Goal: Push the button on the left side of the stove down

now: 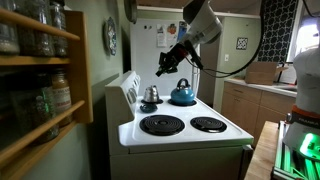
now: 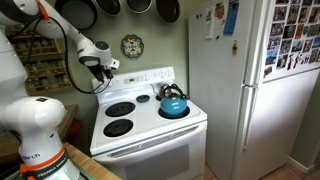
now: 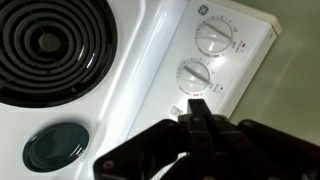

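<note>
One white stove [image 2: 140,125] stands against the wall, beside a refrigerator [image 2: 250,90]. At the end of its slanted control panel [image 3: 245,60], the gripper [image 3: 195,103], fingers pressed together, points just beside a knob [image 3: 195,75]; contact cannot be confirmed. A teal kettle [image 2: 173,103] occupies a front burner.

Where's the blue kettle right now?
In both exterior views, the blue kettle sits on a front burner of the stove, on the side nearest the refrigerator.
</note>
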